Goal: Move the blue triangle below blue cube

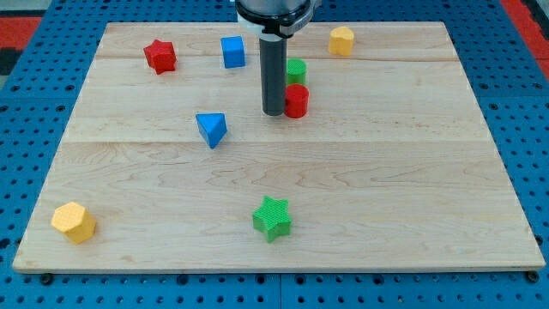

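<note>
The blue triangle [211, 129] lies on the wooden board, left of centre. The blue cube [232, 51] sits near the view's top, above and slightly right of the triangle. My tip [274, 112] stands on the board to the right of the triangle, about a block's width away from it, and right beside the red cylinder [297, 100], touching or nearly touching its left side. The tip is below and to the right of the blue cube.
A green block [296, 70] sits just above the red cylinder, partly hidden by the rod. A red star [160, 56] is top left, a yellow block [341, 40] top right, a yellow hexagon [74, 222] bottom left, a green star [273, 217] bottom centre.
</note>
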You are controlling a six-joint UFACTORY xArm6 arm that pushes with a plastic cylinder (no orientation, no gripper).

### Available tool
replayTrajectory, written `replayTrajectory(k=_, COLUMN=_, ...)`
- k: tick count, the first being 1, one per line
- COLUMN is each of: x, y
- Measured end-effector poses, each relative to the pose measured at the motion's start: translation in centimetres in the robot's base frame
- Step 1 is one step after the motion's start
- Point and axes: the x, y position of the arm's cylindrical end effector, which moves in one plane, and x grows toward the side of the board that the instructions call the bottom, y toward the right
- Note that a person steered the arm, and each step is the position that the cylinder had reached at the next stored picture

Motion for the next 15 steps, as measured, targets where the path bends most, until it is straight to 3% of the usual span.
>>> replayTrajectory(k=2, x=8.7, y=-3.0)
replayTrajectory(k=3, x=9.5, y=-9.2)
replayTrajectory(k=7, x=4.9, y=-8.8)
replayTrajectory(k=13, x=3.3, y=-6.5)
replayTrajectory(k=15, x=0.8, y=-6.5)
